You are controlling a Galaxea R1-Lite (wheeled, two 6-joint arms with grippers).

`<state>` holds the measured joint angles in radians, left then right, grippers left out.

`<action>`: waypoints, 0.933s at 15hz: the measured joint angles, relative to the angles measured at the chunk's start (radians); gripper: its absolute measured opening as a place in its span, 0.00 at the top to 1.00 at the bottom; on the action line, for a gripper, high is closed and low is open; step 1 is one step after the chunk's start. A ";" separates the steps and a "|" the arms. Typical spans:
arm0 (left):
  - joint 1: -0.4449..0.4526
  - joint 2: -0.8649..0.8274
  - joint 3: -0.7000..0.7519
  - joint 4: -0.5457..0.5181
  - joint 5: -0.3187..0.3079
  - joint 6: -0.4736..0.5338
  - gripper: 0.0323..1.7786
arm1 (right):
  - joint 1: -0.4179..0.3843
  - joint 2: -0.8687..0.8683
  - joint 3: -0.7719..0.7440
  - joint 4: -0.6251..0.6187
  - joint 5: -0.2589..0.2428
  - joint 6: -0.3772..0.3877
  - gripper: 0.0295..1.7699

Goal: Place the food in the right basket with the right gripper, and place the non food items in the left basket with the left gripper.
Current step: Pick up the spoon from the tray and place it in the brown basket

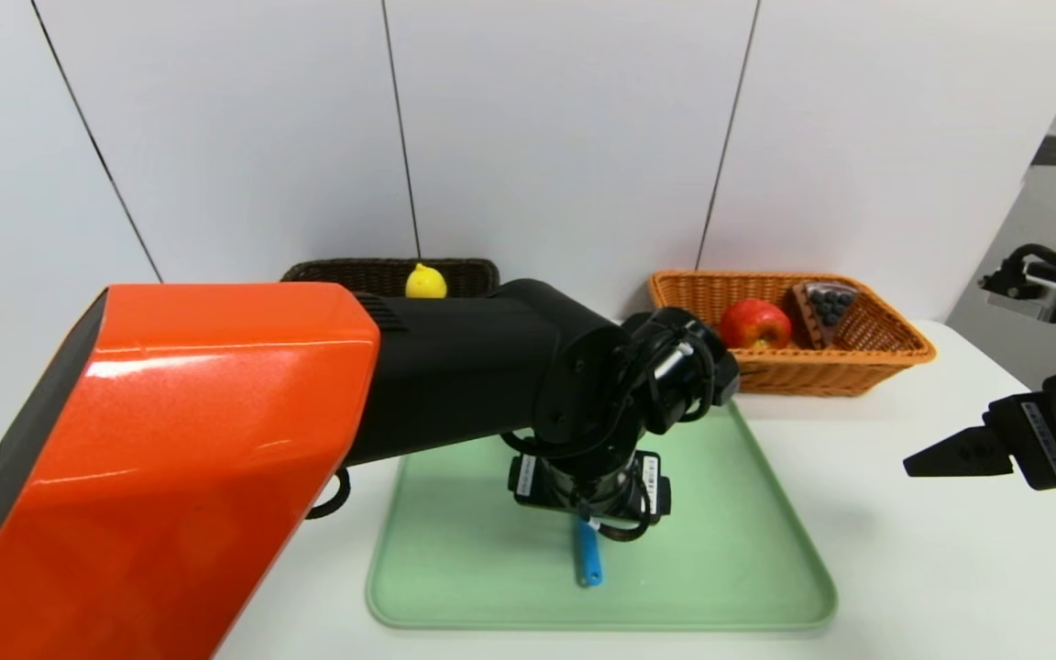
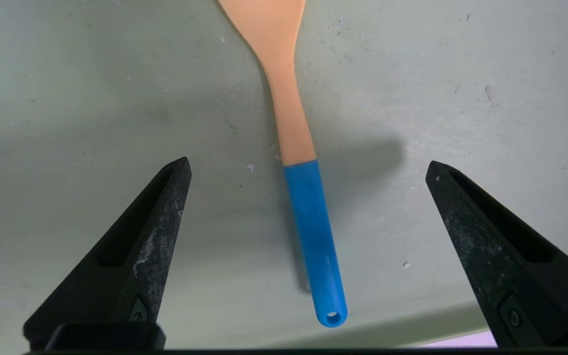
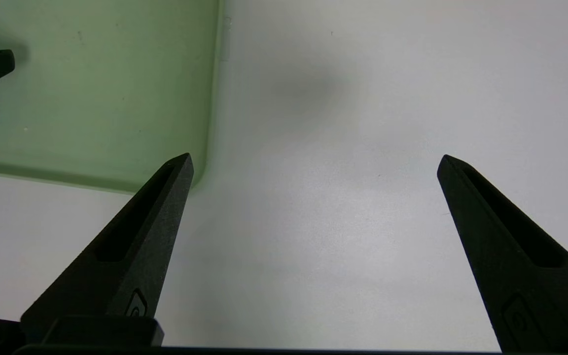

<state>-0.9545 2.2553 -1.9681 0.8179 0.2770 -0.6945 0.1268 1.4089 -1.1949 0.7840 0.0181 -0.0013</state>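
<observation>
A spatula with a blue handle point(image 1: 588, 553) and a peach blade lies on the green tray point(image 1: 739, 568). My left gripper point(image 2: 308, 165) hangs open above it, one finger on each side of the spatula's blue handle point(image 2: 316, 236), not touching it. In the head view the wrist hides its fingers. The orange right basket point(image 1: 876, 353) holds a red apple point(image 1: 755, 323) and a slice of cake point(image 1: 826, 307). The dark left basket point(image 1: 372, 272) holds something yellow point(image 1: 425, 281). My right gripper point(image 3: 313, 160) is open and empty over the white table, right of the tray.
The left arm's orange and black body point(image 1: 216, 431) blocks much of the table's left side and most of the dark basket. The white table point(image 1: 950, 568) shows to the right of the tray. A white panelled wall stands just behind the baskets.
</observation>
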 joint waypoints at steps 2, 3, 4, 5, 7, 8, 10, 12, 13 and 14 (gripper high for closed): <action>0.002 0.004 0.000 -0.007 0.000 0.001 0.05 | 0.000 0.002 0.000 0.000 0.000 0.000 0.03; 0.002 0.006 0.000 -0.008 0.000 0.001 0.05 | 0.001 0.003 0.000 0.000 0.000 0.000 0.03; 0.001 0.008 0.000 -0.008 0.000 0.000 0.05 | 0.000 0.004 0.000 0.000 0.000 0.000 0.03; 0.001 0.010 0.000 -0.008 0.000 0.000 0.05 | 0.000 0.005 0.000 0.000 0.000 0.000 0.03; 0.002 0.012 0.000 -0.009 0.000 0.000 0.05 | 0.000 0.006 0.000 0.000 0.000 0.000 0.03; 0.002 0.013 0.000 -0.009 0.000 0.000 0.05 | 0.000 0.007 0.000 0.000 0.001 0.000 0.03; 0.001 0.016 0.000 -0.009 0.000 0.000 0.08 | 0.000 0.006 0.000 0.000 0.000 0.000 0.03; 0.001 0.019 0.000 -0.007 -0.001 -0.002 0.29 | 0.000 0.004 0.000 0.000 0.001 0.000 0.03; 0.001 0.020 0.000 -0.007 -0.001 -0.001 0.36 | 0.000 0.004 0.000 0.000 0.001 -0.001 0.03; 0.001 0.020 0.001 -0.005 -0.001 -0.002 0.44 | 0.000 0.003 0.000 0.000 0.001 -0.001 0.03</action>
<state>-0.9530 2.2749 -1.9674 0.8126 0.2760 -0.6966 0.1268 1.4119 -1.1949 0.7836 0.0191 -0.0023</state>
